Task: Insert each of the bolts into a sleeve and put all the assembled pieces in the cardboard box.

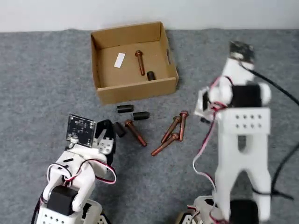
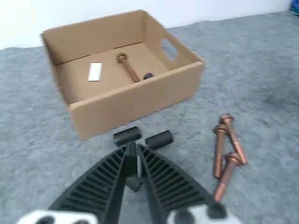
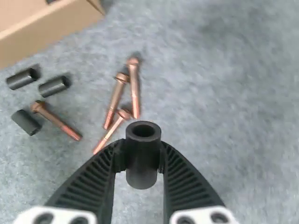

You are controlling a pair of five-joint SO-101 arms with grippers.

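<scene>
Right hand (image 3: 142,145) is clamped on a black sleeve (image 3: 142,168), held upright with its bore facing up, over the grey worktop (image 3: 233,70) near three loose bolts (image 3: 134,88). Left hand (image 2: 132,151) looks closed, or nearly so, with nothing plainly gripped. It sits beside a third sleeve (image 1: 119,129) and a fourth bolt (image 1: 135,133). Two more sleeves (image 1: 125,108) lie just before the cardboard box (image 1: 135,91), which contains one bolt (image 1: 139,63) and one sleeve (image 1: 150,75).

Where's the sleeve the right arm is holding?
Right wrist view: the sleeve stands upright, clamped in the right tool, over the carpet near the three clustered bolts.
</scene>
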